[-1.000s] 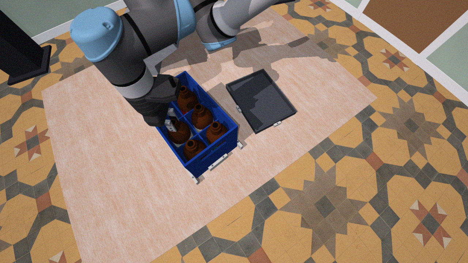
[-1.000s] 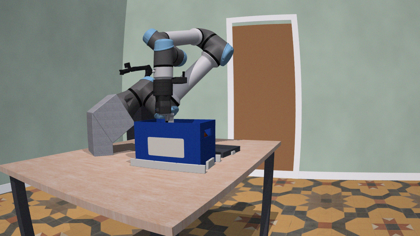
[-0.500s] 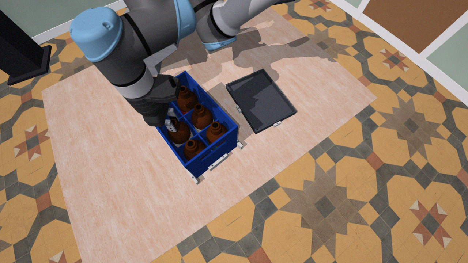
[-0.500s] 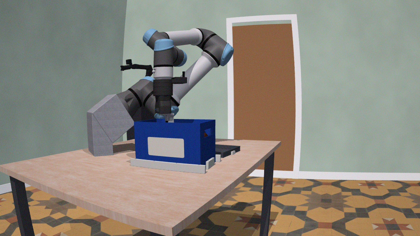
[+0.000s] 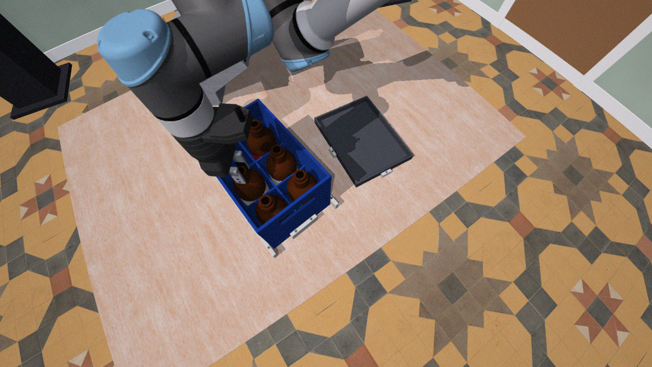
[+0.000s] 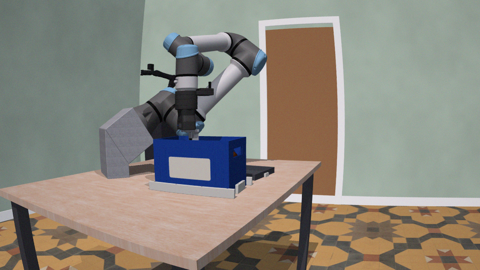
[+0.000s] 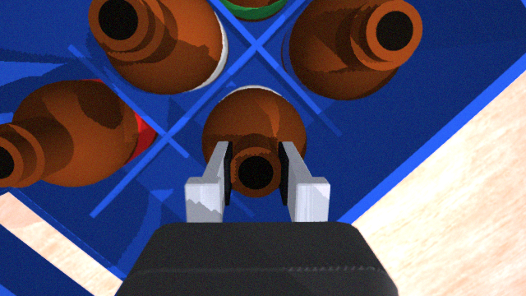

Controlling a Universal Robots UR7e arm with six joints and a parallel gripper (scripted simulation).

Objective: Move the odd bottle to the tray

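Note:
A blue crate [image 5: 278,173] with divided cells stands on the table and holds five brown bottles. My gripper [image 7: 255,160] is shut on the neck of one brown bottle [image 7: 254,136], just below its opening. This bottle stands upright in its cell on the crate's left side [image 5: 246,180]. The other bottles stand in nearby cells, such as the two ahead of the gripper [image 7: 156,41] [image 7: 349,49] and one on the left [image 7: 70,131]. The dark tray [image 5: 362,139] lies empty to the right of the crate. In the side view the gripper [image 6: 192,134] dips into the crate's top.
White stops [image 5: 303,226] lie at the crate's base and small ones at the tray's edges [image 5: 386,172]. The arm's grey base block [image 6: 117,144] stands behind the crate. A black stand [image 5: 27,77] is at the far left beyond the table.

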